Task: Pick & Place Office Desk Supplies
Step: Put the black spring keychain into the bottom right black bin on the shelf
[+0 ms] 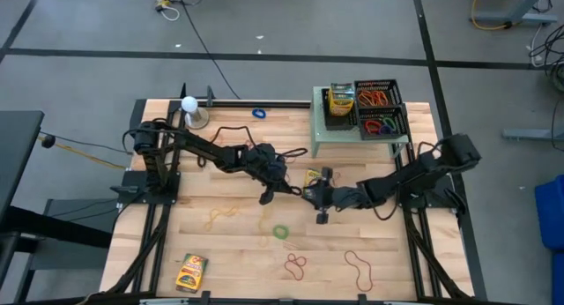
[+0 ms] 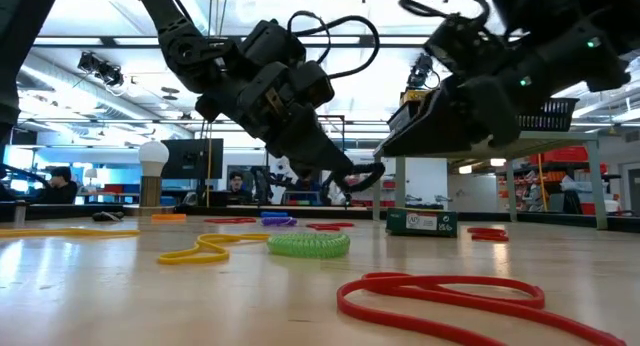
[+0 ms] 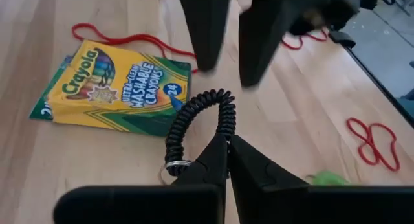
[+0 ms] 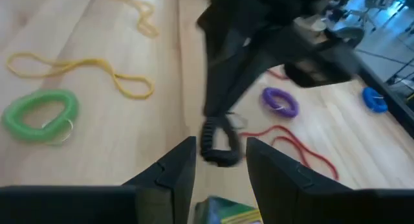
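- The step in hand looks like a handover in mid-air above the middle of the light wooden table (image 1: pixel 229 252): both dark arms meet over one black coiled spiral wrist band with a small metal ring (image 3: pixel 197 123).
- The left claw (image 3: pixel 226 149) is closed, its two fingertips pinched together on the near end of the black coil, close to the metal ring. The coil hangs from it, clear of the table.
- The right claw (image 4: pixel 220 156) faces the left one from the right side. Its fingers stand partly open, with the black coil between them; they do not seem to press on it.
- Directly below the coil, a yellow and green cardboard crayon box (image 3: pixel 113 85) lies flat on the table, with a thin red rubber-band loop (image 3: pixel 129 39) just beyond it.
- Other supplies lie loose nearer the front edge: a green coiled band (image 2: pixel 308 244), yellow loops (image 2: pixel 205 251) and more red loops (image 1: pixel 359 270). A second crayon box (image 1: pixel 191 271) sits at the near left.
- At the far right, a raised pale green stand carries black mesh trays (image 1: pixel 381 108) already holding bands and a crayon box.
- Judged from this, the next move calls for one claw to take sole hold of the coil and for the other to back away, so that the coil can travel to the trays without snagging.
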